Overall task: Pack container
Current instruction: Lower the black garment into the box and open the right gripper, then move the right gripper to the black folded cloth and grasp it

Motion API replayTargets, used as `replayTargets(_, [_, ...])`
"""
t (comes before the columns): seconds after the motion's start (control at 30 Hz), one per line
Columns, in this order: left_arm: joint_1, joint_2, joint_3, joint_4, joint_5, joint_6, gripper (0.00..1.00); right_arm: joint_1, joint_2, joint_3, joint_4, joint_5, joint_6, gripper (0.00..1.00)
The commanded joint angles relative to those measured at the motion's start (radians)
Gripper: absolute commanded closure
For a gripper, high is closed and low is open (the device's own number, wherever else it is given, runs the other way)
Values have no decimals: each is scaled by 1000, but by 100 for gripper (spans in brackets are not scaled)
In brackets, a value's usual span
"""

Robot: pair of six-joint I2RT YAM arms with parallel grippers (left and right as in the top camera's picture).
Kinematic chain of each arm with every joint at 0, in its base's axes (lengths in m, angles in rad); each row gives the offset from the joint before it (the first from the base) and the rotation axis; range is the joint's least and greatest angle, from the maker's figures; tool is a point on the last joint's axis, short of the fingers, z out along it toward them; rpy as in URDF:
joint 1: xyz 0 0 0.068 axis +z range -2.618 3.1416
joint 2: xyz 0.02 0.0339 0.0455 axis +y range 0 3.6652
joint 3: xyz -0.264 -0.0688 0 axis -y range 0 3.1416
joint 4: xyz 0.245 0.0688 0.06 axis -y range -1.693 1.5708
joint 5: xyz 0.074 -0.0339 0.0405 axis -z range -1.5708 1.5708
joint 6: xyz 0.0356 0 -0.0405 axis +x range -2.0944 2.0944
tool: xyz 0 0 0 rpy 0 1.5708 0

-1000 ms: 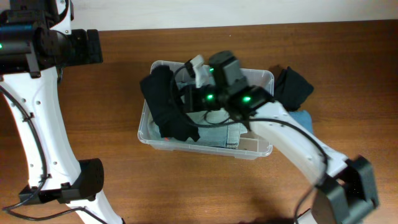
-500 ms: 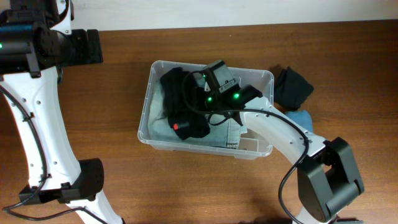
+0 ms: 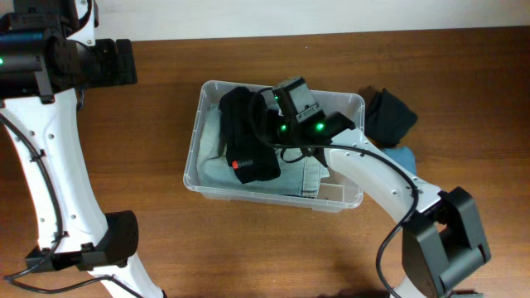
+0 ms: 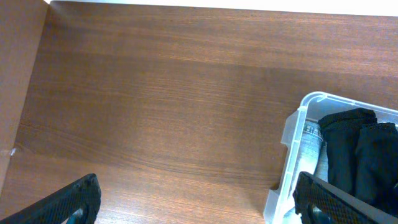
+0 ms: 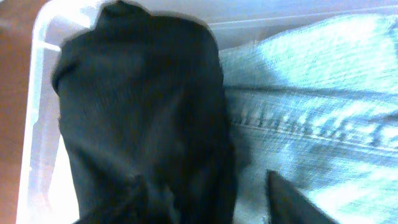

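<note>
Wood tabletop (image 3: 248, 248) carries the clear container (image 3: 195, 136) near its middle, with light denim jeans (image 3: 294, 175) flat on its floor and a black garment (image 3: 248, 136) bunched on top at the left end. We see the right end effector (image 3: 267, 124) down inside the container at that garment, half open and still opening. The left end effector (image 4: 202, 202) hangs spread wide over bare wood, left of the container.

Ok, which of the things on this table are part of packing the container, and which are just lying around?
In the job:
- container
- black garment inside it
- jeans under the garment

Lying about, perhaps still to pack:
- black cloth outside the container
- blue fabric beside it
</note>
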State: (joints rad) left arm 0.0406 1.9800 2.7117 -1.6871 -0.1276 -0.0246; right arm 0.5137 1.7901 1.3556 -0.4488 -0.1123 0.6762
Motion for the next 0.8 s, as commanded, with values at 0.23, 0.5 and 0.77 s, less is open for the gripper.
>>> replayTargets(0.23, [3,-11,6,0,3,-9,0,-331,-385,45,-111,5,-209,26])
replayTargets(0.5, [3,-11,6,0,3,-9,0,-848,-301,43,-318,-259,-389,19])
replayTargets(0.77, [3,-11,6,0,3,-10,0,-972,77,43,-272,-443,-510,11])
